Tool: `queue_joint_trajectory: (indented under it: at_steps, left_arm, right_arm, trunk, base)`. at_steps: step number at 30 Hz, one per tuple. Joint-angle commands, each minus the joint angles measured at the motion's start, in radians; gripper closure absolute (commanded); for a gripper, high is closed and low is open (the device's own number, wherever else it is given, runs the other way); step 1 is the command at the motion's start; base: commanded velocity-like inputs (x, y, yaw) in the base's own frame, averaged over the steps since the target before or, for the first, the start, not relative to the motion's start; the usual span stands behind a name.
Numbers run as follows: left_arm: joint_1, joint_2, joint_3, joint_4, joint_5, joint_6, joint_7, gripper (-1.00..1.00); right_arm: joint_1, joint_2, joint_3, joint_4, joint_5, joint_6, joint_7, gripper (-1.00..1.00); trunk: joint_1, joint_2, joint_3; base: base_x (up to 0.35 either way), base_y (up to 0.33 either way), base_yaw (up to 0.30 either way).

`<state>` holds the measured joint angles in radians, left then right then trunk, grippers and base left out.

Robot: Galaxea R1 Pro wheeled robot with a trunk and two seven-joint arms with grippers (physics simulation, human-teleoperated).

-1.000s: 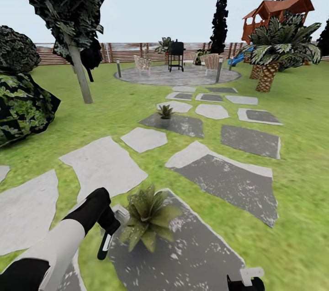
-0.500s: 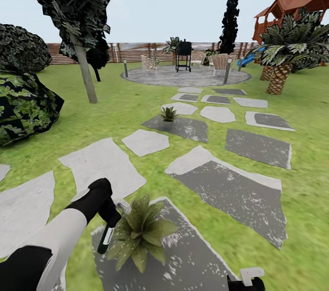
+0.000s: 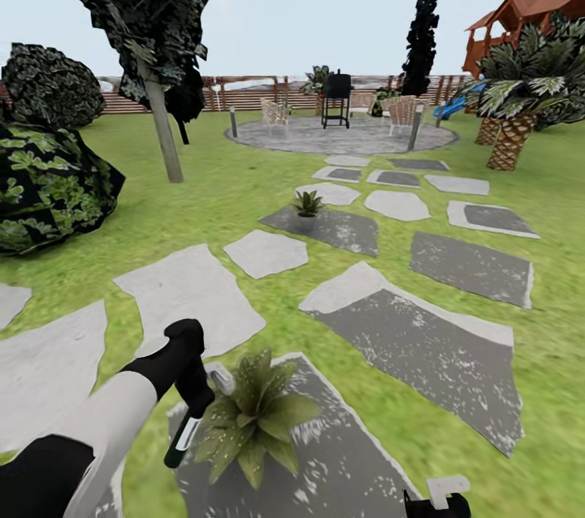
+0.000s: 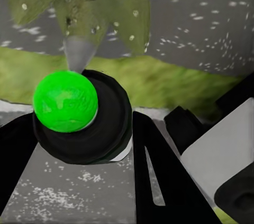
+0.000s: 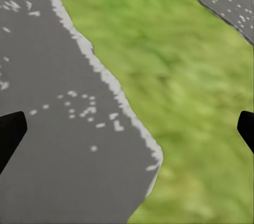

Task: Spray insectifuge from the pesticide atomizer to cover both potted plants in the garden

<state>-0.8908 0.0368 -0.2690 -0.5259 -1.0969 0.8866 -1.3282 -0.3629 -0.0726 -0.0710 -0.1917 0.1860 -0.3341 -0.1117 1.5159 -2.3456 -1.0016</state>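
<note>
Left wrist view has the action: the left gripper [image 4: 79,129] has its dark fingers [image 4: 164,176] clamped on the pesticide atomizer [image 4: 84,115], a round dark bottle capped here by a bright green ball, and a pale cone of spray fans from its nozzle straight onto the leaves of the near potted plant [image 4: 106,2], already dotted with droplets. In the head view, the left gripper [image 3: 188,412] hangs just beside that plant [image 3: 253,412] on its left, the bottle's long axis along the fingers and aimed across the rosette. So the left arm is the nearer one, and the plant lies directly ahead of the nozzle. The second potted plant [image 3: 307,205] sits well up the stepping slabs [image 3: 422,339], far beyond reach from here. The right gripper [image 5: 127,129] idles over slab and lawn [image 5: 190,65], fingers spread wide, empty.
</note>
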Motion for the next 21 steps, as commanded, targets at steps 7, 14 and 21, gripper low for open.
queue_joint_trajectory:
  at_steps: [7,14,21]
  left_arm:
    - [0.0,0.0,-0.004,-0.002,-0.006,0.009,-0.008,1.0]
    - [0.0,0.0,-0.004,-0.003,-0.006,0.011,-0.008,1.0]
    - [0.0,-0.001,-0.005,-0.003,-0.006,0.011,-0.008,1.0]
  right_arm:
    - [-0.001,0.001,-0.006,0.001,0.01,-0.003,-0.002,-1.0]
    - [-0.001,0.001,-0.006,0.001,0.01,-0.003,-0.002,-1.0]
    - [-0.001,0.002,-0.006,0.001,0.01,-0.003,-0.002,-1.0]
  trunk:
    - [0.0,0.0,-0.001]
    - [0.0,0.0,-0.001]
    - [0.0,0.0,-0.001]
  base:
    - [0.0,-0.031,0.274]
    - [-0.016,-0.258,0.066]
    - [-0.185,-0.219,0.206]
